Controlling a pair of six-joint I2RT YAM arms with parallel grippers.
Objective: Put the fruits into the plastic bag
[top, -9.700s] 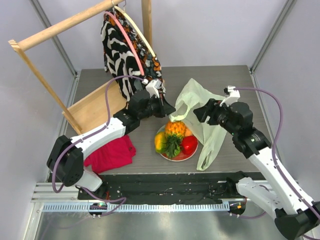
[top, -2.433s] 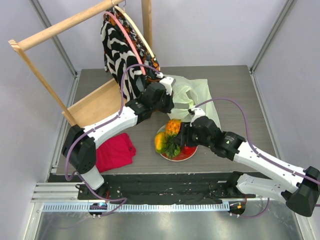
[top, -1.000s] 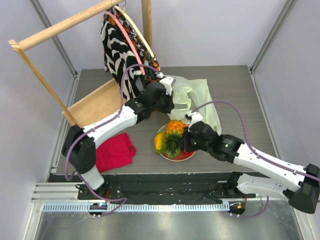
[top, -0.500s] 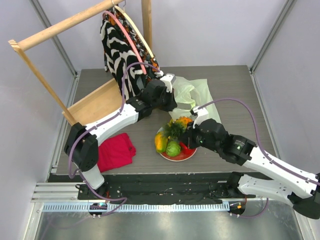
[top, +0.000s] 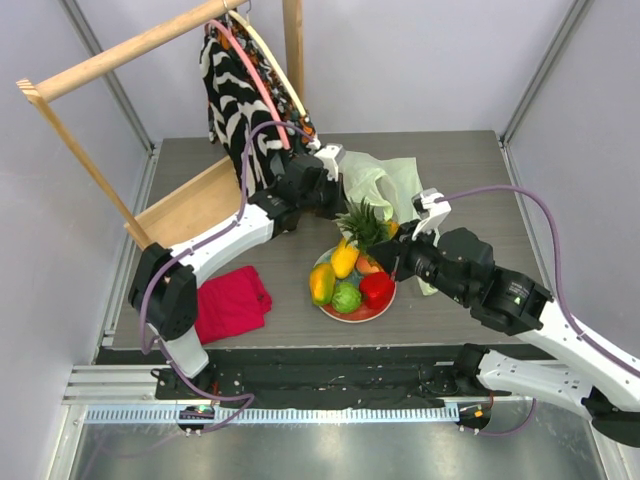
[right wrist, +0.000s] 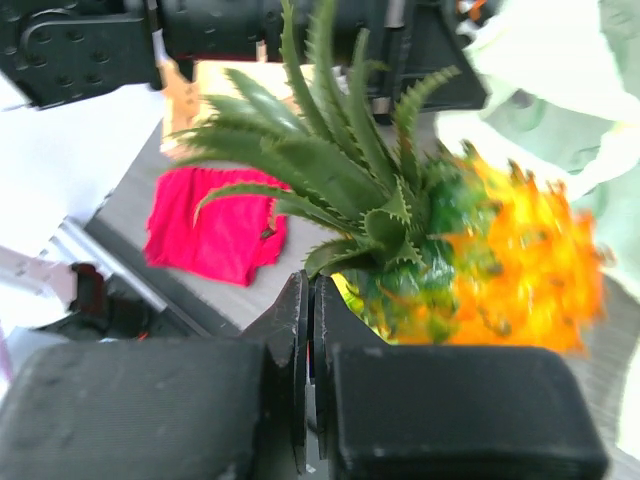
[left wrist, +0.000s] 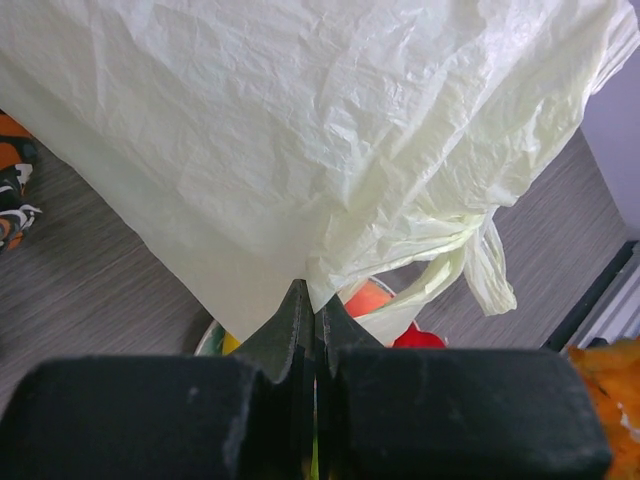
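Above the plate (top: pixel 352 317), we grip the prob. light, rigid pineapple (top: pixel 365 225) by its crown, right gripper (right wrist: pixel 308 300) clenched; left gripper (left wrist: pixel 312 310) pinches the floppy plastic bag (left wrist: pixel 320 130) at its edge.

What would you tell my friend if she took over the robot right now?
Left gripper: shut on an edge of the plastic bag, behind the plate.
Right gripper: shut on the pineapple at its leaves, holding it over the plate's far side, next to the bag.
On the plate: upper mango, left mango, peach, green fruit, red pepper.
Done: pineapple picked up; no fruit can be seen in the bag.
Left: drop the pineapple into the bag, then move the other five fruits in.
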